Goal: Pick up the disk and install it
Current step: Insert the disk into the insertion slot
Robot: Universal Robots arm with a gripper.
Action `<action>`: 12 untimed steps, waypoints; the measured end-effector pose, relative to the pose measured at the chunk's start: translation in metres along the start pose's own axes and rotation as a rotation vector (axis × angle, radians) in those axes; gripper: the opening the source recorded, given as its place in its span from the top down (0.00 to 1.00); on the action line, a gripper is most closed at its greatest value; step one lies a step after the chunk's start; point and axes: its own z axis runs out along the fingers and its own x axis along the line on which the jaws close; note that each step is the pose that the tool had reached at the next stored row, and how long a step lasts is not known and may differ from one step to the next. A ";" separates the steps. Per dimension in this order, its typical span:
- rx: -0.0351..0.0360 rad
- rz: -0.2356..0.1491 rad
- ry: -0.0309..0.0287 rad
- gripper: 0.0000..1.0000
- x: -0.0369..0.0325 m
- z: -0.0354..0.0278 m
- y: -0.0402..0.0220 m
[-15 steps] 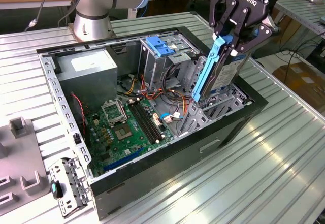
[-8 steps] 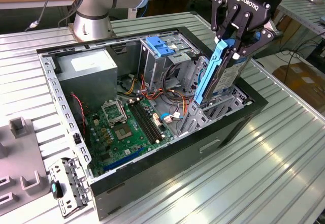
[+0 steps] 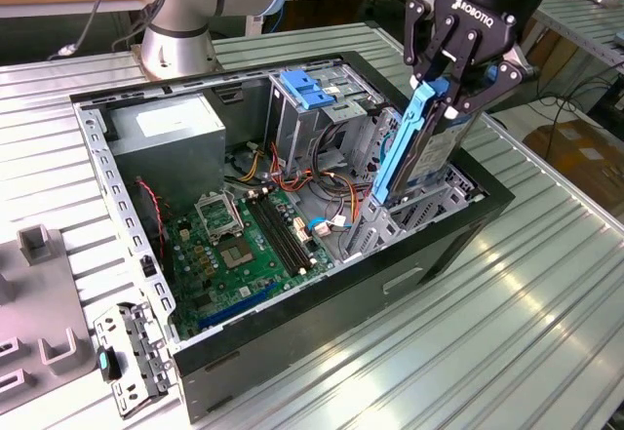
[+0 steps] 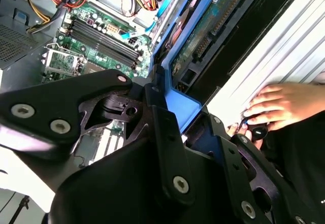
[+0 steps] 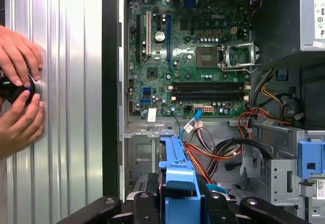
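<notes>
The pick-up part of the task is judged to be done: the disk (image 3: 414,152) is held clear of the table (image 3: 507,332), gripped near its upper end by the gripper (image 3: 444,94), whose jaws are closed narrowly on the blue carrier that edges it. The disk is held steeply tilted, almost on end, over the corner of the open computer case (image 3: 322,274) at the exterior view's right. Its lower end is down among the metal rails of the drive cage (image 3: 434,206) there. Whether that end is already touching the rails cannot be told. Installation is therefore judged to be under way but unfinished, since most of the disk is seen standing above the cage and is not seated flat in it. In the second wrist view the green circuit side of the disk (image 4: 213,21) is seen beyond the gripper (image 4: 185,117), and in the first wrist view the blue carrier (image 5: 177,183) is seen pointing towards the motherboard (image 5: 193,56). A person's hands (image 5: 20,87) are seen resting on the table beside the case, closed round a small dark object. As for writing, white lettering is carried on the gripper's black body, a white sticker is borne by the grey power-supply box (image 3: 171,137), and fine white print is scattered over the motherboard. The disk's own label is turned towards the exterior camera.
</notes>
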 end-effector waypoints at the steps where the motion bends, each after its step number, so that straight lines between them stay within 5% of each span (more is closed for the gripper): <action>1: 0.0000 -0.001 0.0001 0.63 0.0000 0.0010 0.0000; 12: 0.0002 -0.006 0.0001 0.63 -0.0004 0.0104 -0.0002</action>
